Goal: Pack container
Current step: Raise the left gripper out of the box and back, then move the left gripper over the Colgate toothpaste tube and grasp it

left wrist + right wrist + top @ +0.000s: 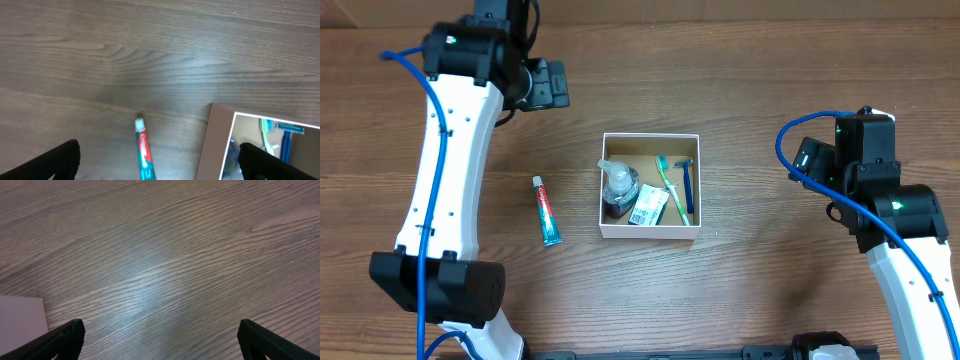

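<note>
Overhead, I see the container [650,232] at mid-table, holding a pump bottle [618,190], a small carton [648,207], a green toothbrush [672,188] and a blue razor [687,185]; a toothpaste tube [547,210] lies near it on the left arm's side. My left gripper [548,86] and right gripper [807,160] both stand with jaws wide apart, gripping nothing, well apart from the container.

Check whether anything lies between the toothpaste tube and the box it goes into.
Nothing visible does. Only bare wooden table separates the red, white and green toothpaste tube from the small white cardboard box. Just inside the wall facing the tube sits a clear pump bottle, so free floor there is tight.
</note>
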Controlling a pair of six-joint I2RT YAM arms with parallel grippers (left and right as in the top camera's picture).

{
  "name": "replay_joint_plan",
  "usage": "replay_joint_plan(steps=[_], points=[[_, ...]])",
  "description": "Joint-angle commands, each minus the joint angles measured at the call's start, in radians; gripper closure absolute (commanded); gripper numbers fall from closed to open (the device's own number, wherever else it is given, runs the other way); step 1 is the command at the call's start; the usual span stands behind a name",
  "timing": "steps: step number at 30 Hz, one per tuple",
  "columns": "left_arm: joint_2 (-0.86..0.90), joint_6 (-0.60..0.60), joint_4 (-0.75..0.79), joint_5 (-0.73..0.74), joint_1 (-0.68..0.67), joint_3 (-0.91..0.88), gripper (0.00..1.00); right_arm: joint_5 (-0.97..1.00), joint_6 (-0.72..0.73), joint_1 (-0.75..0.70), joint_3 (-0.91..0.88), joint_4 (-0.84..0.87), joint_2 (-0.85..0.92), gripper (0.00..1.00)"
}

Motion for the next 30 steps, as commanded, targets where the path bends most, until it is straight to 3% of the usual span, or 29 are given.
replay_joint_plan(steps=[1, 11, 22, 30], points=[[-0.019, 0.05, 0.049, 0.047, 0.006, -0.065, 0.0, 0.01, 0.006, -0.005, 0.019, 0.005, 0.0, 0.0], [-0.077, 0.051, 0.025, 0.057, 0.006, -0.233, 0.04, 0.01, 0.006, -0.005, 0.019, 0.006, 0.0, 0.0], [-0.333, -0.014, 0.314, 0.113, 0.007, -0.75, 0.02, 0.01, 0.006, -0.005, 0.019, 0.005, 0.0, 0.0], [-0.352, -0.095, 0.558, 0.114, 0.007, -1.049, 0.02, 0.01, 0.006, -0.005, 0.019, 0.006, 0.0, 0.0]])
